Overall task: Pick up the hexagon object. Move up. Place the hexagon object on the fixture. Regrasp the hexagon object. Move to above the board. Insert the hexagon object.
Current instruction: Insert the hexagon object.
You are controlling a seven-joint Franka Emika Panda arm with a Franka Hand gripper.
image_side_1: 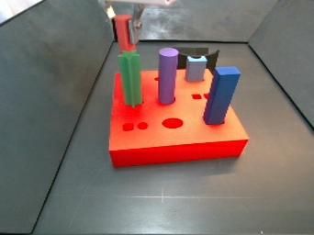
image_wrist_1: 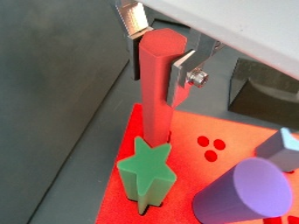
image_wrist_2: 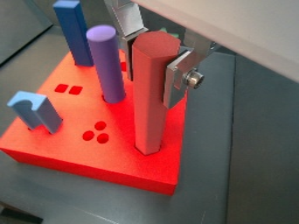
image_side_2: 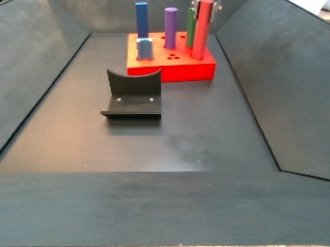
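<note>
My gripper (image_wrist_1: 158, 61) is shut on the upper end of the hexagon object (image_wrist_1: 156, 96), a long red prism held upright. It shows the same in a wrist view (image_wrist_2: 152, 66). The peg's lower end meets the top of the red board (image_wrist_2: 70, 140) near a corner, close beside the green star-topped peg (image_wrist_1: 145, 171). I cannot tell how deep it sits in a hole. In both side views the gripper (image_side_1: 123, 14) holds the red peg (image_side_2: 204, 24) over a corner of the board. The black fixture (image_side_2: 133, 96) stands bare in front of the board.
A purple round peg (image_wrist_2: 107, 61), a blue tall block (image_wrist_2: 73, 31) and a grey-blue short peg (image_wrist_2: 35, 112) stand in the board. Small red holes (image_wrist_2: 96, 131) show in its top. Dark grey walls (image_side_1: 50, 83) slope up round the floor.
</note>
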